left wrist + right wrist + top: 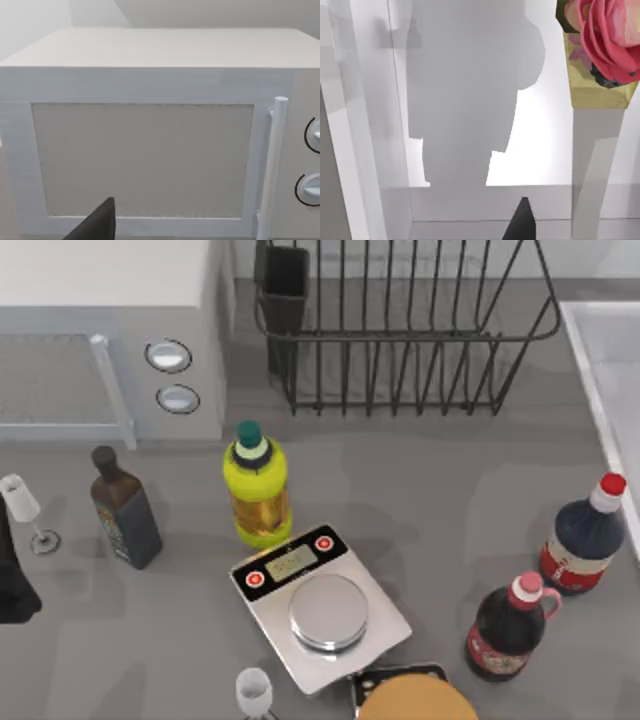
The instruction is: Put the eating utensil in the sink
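The sink (612, 360) lies at the table's right edge, so my right arm looks the nearer 1, its gripper (520, 220) above the pale basin; I cannot tell either gripper's jaw state, and no eating utensil is visible to place.

The sink (605, 370) lies at the table's (440, 480) right edge, and the way along that edge is narrowed by a red-capped cola bottle (583, 537) and a pink-capped dark bottle (507, 628). A wire dish rack (400, 330) blocks the far middle, and the microwave (110, 340) fills the far left corner. Mid-table, the yellow oil bottle (257, 488) and kitchen scale (318, 603) stand close together. Bare grey surface runs between the rack and the scale toward the sink.
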